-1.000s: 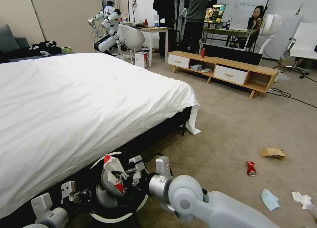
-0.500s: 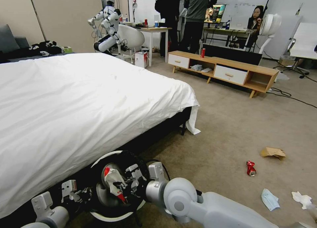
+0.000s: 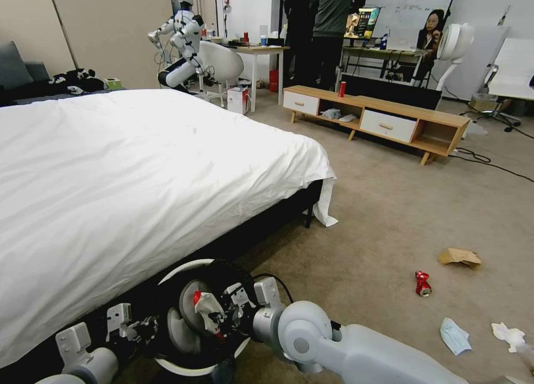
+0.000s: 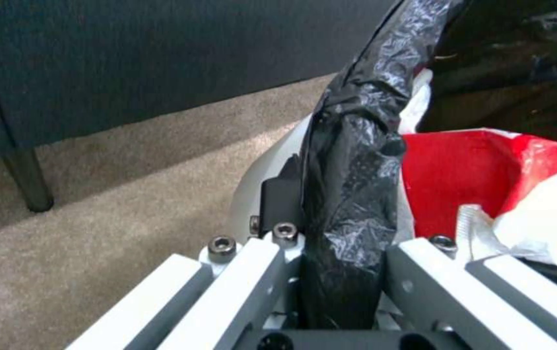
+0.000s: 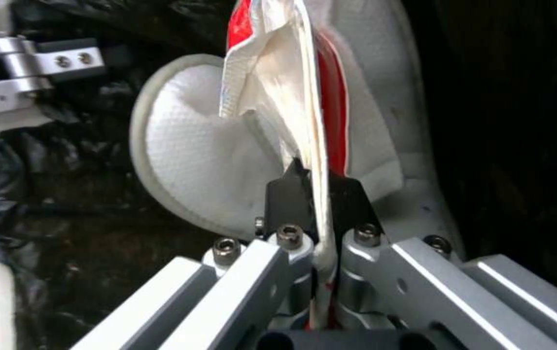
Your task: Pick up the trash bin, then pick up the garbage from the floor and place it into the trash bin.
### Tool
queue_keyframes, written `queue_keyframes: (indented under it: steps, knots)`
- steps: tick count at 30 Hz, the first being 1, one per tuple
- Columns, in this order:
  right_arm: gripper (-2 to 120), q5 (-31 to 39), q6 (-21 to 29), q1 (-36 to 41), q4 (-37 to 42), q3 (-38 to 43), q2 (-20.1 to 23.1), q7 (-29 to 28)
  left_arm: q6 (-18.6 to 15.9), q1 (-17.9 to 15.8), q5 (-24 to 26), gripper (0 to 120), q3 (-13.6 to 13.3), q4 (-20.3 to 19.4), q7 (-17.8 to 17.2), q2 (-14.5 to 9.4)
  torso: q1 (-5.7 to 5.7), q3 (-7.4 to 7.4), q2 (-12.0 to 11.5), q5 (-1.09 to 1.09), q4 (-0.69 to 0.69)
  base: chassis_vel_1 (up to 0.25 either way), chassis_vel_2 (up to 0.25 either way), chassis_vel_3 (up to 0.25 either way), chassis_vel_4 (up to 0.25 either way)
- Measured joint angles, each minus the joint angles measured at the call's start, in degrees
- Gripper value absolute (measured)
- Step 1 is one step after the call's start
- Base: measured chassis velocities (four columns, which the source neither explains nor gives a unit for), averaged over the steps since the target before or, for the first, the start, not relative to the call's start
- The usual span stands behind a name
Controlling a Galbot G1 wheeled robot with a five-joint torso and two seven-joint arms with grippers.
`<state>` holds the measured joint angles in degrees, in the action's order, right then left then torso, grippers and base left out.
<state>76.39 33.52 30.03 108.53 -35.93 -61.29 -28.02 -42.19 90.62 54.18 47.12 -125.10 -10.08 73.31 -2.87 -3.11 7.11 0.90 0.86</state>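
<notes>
The trash bin (image 3: pixel 175 270), round and white with a black bag liner, hangs low beside the bed at the bottom left of the head view. My left gripper (image 3: pixel 136 328) is shut on its bag-covered rim (image 4: pixel 356 121), with the jaws on either side of it (image 4: pixel 340 194). My right gripper (image 3: pixel 219 317) reaches inside the bin, shut on a red-white crumpled wrapper (image 5: pixel 278 73) that also shows in the left wrist view (image 4: pixel 473 180). More garbage lies on the carpet to the right: a crushed red can (image 3: pixel 423 282), a brown paper bag (image 3: pixel 459 256), a blue face mask (image 3: pixel 455 335) and a white tissue (image 3: pixel 509 335).
A white-covered bed (image 3: pixel 139 167) fills the left side, its dark frame right beside the bin. A low wooden TV cabinet (image 3: pixel 378 119) with an upright red can (image 3: pixel 341 89) stands at the far right. Cables (image 3: pixel 489 161) run across open carpet.
My right gripper has lowered the wrapper from above the rim down into the bin. The left gripper keeps its hold on the rim.
</notes>
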Motion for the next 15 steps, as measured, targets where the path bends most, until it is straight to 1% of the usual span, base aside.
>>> queue_keyframes:
  steps: [2,3,4,5,6,7,8,9,10,11,12,13,14,15]
  knots:
    - [0,-0.09,0.19,-0.02,-0.12,0.04,0.0,-0.2,0.0,0.06,0.0,1,0.0,-0.04,0.01,-0.01,0.0,0.0,0.0,0.0,0.0,0.0,0.0,0.0,0.0]
    - [4,-0.2,0.39,-0.07,-0.15,0.13,0.04,-0.32,-0.01,0.1,0.0,1,0.01,-0.07,0.02,-0.02,0.0,0.0,0.0,0.0,0.0,0.0,0.0,0.0,0.0]
    - [4,-0.2,0.39,-0.07,-0.15,0.13,0.04,-0.32,-0.01,0.1,0.0,1,0.01,-0.07,0.02,-0.02,0.0,0.0,0.0,0.0,0.0,0.0,0.0,0.0,0.0]
    - [7,-0.21,0.45,-0.08,-0.13,0.16,0.06,-0.36,-0.01,0.1,0.0,1,0.01,-0.07,0.02,-0.02,0.0,0.0,0.0,0.0,0.0,0.0,0.0,0.0,0.0]
    - [14,-0.22,0.56,-0.09,0.11,0.29,0.14,-0.54,-0.01,0.16,0.0,1,0.03,-0.08,0.03,-0.05,0.0,0.0,0.0,0.0,0.0,0.0,0.0,0.0,0.0]
    - [14,-0.22,0.56,-0.09,0.11,0.29,0.14,-0.54,-0.01,0.16,0.0,1,0.03,-0.08,0.03,-0.05,0.0,0.0,0.0,0.0,0.0,0.0,0.0,0.0,0.0]
    - [19,-0.23,0.61,-0.09,0.28,0.36,0.18,-0.63,-0.01,0.2,-0.01,1,0.05,-0.1,0.03,-0.09,0.0,0.0,0.0,0.0,0.0,0.0,0.0,0.0,0.0]
    - [26,-0.23,0.68,-0.09,0.56,0.46,0.26,-0.77,-0.01,0.23,-0.01,1,0.1,-0.1,0.04,-0.15,0.0,0.0,0.0,0.0,0.0,0.0,0.0,0.0,0.0]
    - [26,-0.23,0.68,-0.09,0.56,0.46,0.26,-0.77,-0.01,0.23,-0.01,1,0.1,-0.1,0.04,-0.15,0.0,0.0,0.0,0.0,0.0,0.0,0.0,0.0,0.0]
    - [30,-0.23,0.71,-0.12,0.72,0.55,0.32,-0.79,-0.01,0.25,-0.01,1,0.14,-0.1,0.04,-0.2,0.0,0.0,0.0,0.0,0.0,0.0,0.0,0.0,0.0]
    - [36,-0.16,0.78,-0.19,1.05,0.75,0.42,-0.82,-0.01,0.26,-0.01,1,0.18,-0.05,0.05,-0.24,0.0,0.0,0.0,0.0,0.0,0.0,0.0,0.0,0.0]
    - [36,-0.16,0.78,-0.19,1.05,0.75,0.42,-0.82,-0.01,0.26,-0.01,1,0.18,-0.05,0.05,-0.24,0.0,0.0,0.0,0.0,0.0,0.0,0.0,0.0,0.0]
    - [40,-0.05,0.85,-0.25,1.3,0.9,0.52,-0.84,-0.01,0.27,0.0,1,0.18,0.02,0.06,-0.25,0.0,0.0,0.0,0.0,0.0,0.0,0.0,0.0,0.0]
    - [48,0.08,0.92,-0.32,1.8,1.03,0.73,-0.89,-0.01,0.27,-0.02,1,0.18,0.09,0.07,-0.24,0.0,0.0,0.0,0.0,0.0,0.0,0.0,0.0,0.0]
